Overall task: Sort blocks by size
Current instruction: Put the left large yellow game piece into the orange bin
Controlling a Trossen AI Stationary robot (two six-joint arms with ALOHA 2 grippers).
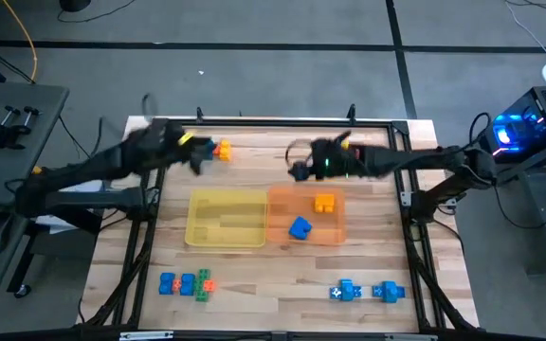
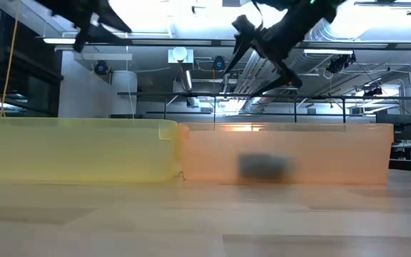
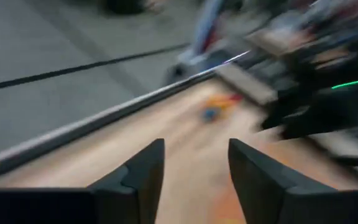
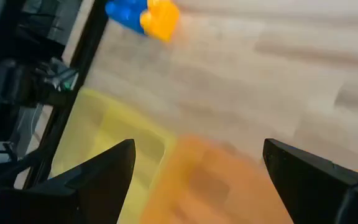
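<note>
**Two trays mid-table, only one with blocks in it**

Plainly, the two translucent trays sit side by side in the middle of the table [image 1: 112, 284], their walls touching. The yellow tray [image 1: 227, 220] shows no block that I can make out. The orange tray [image 1: 307, 216] holds two: an orange block [image 1: 324, 202] towards the far side and a blue block [image 1: 300, 228] nearer the front.

The rest of the blocks lie loose on the wood. A small cluster of blue, green and orange blocks [image 1: 187, 284] sits at the front left, a pair of blue blocks [image 1: 366, 292] at the front right, and a blue and orange clump [image 1: 221, 149] lies near the far edge.

The left gripper [image 1: 200, 161] hangs over the far left of the table close to that clump, its fingers [image 3: 143, 171] parted with nothing between them. The right gripper [image 4: 225, 171] hovers just beyond the orange tray's far wall, fingers spread wide and empty.

From table height the trays' walls fill the view; a dark smudge [image 2: 264, 165] shows through the orange one, too vague to name. Both arms are smeared, and the left wrist view shows the far clump only as a streak of colour.
</note>
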